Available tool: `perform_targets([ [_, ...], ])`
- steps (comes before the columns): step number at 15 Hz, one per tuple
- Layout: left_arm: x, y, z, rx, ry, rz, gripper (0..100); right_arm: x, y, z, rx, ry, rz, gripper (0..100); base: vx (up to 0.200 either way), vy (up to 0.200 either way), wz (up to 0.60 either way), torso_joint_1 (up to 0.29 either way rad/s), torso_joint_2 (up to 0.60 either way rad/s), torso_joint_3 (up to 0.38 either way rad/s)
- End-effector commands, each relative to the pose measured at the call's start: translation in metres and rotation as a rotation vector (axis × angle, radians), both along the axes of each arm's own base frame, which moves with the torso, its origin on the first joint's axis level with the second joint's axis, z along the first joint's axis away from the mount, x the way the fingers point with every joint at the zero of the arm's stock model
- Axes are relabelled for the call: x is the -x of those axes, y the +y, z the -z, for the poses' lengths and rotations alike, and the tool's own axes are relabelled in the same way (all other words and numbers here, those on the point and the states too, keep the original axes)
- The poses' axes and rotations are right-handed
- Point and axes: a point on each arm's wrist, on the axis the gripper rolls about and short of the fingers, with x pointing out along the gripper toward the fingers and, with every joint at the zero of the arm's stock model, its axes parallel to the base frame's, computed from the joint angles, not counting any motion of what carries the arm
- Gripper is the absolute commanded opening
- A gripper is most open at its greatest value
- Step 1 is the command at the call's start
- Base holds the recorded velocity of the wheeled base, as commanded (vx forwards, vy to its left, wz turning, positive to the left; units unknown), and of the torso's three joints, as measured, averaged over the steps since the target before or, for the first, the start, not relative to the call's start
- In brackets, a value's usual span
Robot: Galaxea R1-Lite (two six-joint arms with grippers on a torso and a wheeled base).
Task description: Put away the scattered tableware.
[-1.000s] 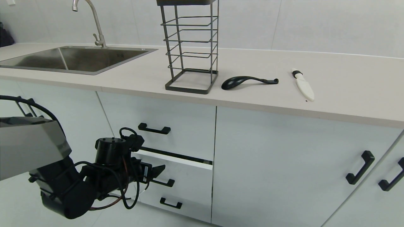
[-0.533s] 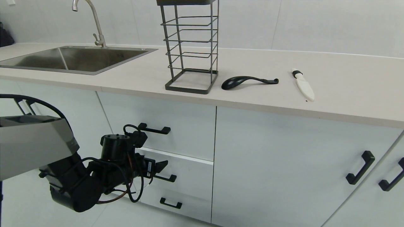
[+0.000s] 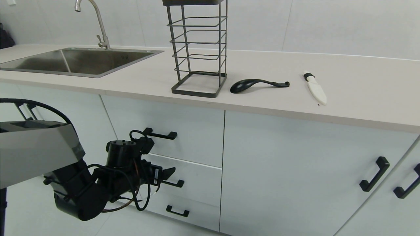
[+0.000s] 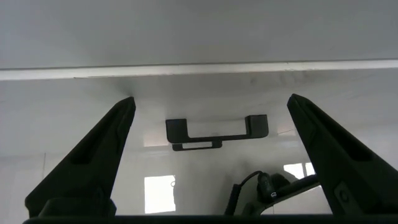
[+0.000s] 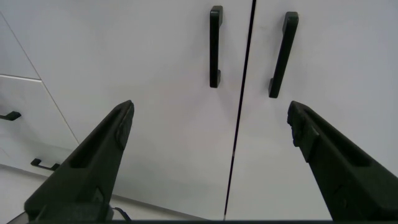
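- Counter (image 3: 361,91): a pale worktop, running the full width of the scene along the far wall.
- Sink (image 3: 98,60): a steel basin, sitting in the counter at the far left. A curved tap (image 3: 98,23) is rising behind it.
- Drawer stack (image 3: 190,144): three white fronts, sitting flush under the counter left of centre. Each is carrying a black handle.
- Cabinet doors (image 5: 155,93): two white fronts, meeting at a dark seam. A pair of upright black door handles (image 5: 215,46) is sitting one on each side of that seam.
- Rack (image 3: 197,58): a tall dark wire frame, standing upright on the counter at centre, near the front edge.
- Left gripper (image 3: 167,175): hanging low on the left, right in front of the middle drawer. Its jaws are standing wide apart (image 4: 211,101). In the left wrist view the middle handle (image 4: 216,129) is showing between the two fingers, a little beyond their tips. Whether anything is touching cannot be told.
- Right gripper (image 5: 210,111): facing the cabinet doors, with its jaws standing wide apart and gripping nothing.
- Knife (image 3: 315,88): white with a dark band, lying flat on the counter to the right of the spoon and apart from it. Its tip is pointing toward the near edge.
- Spoon (image 3: 246,85): black, lying on the counter just right of the rack's base. Its bowl is pointing toward the rack and its handle is trailing right.
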Motion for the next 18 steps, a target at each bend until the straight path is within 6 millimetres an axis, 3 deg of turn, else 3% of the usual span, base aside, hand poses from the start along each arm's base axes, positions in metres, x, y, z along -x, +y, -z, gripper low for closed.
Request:
perform_targets([
  [1, 0.03, 0.006, -0.019, 0.005, -0.016, 0.009, 100, 0.0, 0.0, 0.0, 0.001, 0.002, 0.001, 100, 0.0, 0.0, 0.0, 0.0, 0.0, 0.0],
  [9, 0.127, 0.038, -0.079, 0.062, -0.201, 0.003, 100, 0.0, 0.0, 0.0, 0.001, 0.002, -0.001, 100, 0.0, 0.0, 0.0, 0.0, 0.0, 0.0],
  [12, 0.168, 0.051, -0.085, 0.083, -0.272, 0.004, 100, 0.0, 0.0, 0.0, 0.0, 0.0, 0.001, 100, 0.0, 0.0, 0.0, 0.0, 0.0, 0.0],
  [15, 0.209, 0.067, -0.107, 0.116, -0.442, -0.026, 100, 0.0, 0.0, 0.0, 0.0, 0.002, -0.001, 100, 0.0, 0.0, 0.0, 0.0, 0.0, 0.0],
  [18, 0.244, 0.078, -0.115, 0.138, -0.589, -0.064, 100, 0.0, 0.0, 0.0, 0.0, 0.0, 0.001, 100, 0.0, 0.0, 0.0, 0.0, 0.0, 0.0],
])
